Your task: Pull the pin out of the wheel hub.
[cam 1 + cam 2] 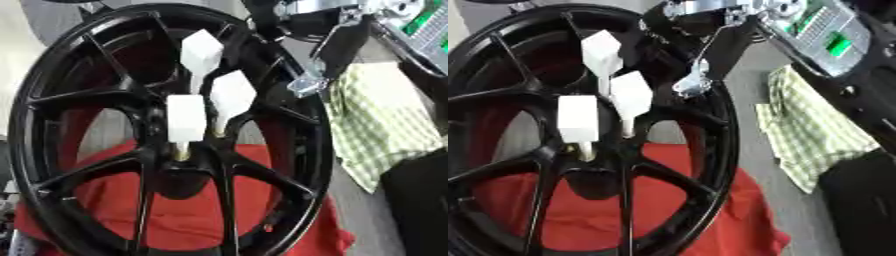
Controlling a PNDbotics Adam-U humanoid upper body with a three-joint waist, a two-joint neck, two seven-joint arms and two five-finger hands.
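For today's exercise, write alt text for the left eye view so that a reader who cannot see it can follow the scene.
A black spoked wheel stands over a red cloth, with three white block-topped pins sticking out of its hub. The robot's right hand reaches in from the upper right beside the rim, touching no pin. A green checked cloth lies at right.

No readable text, labels, brand names or numbers appear anywhere. The black wheel hub (166, 135) carries no legible marking.

Even, bright light — soft blur throughout; faint sheen on black wheel hub (131, 100) spokes, white pin (186, 118) blocks slightly overexposed.
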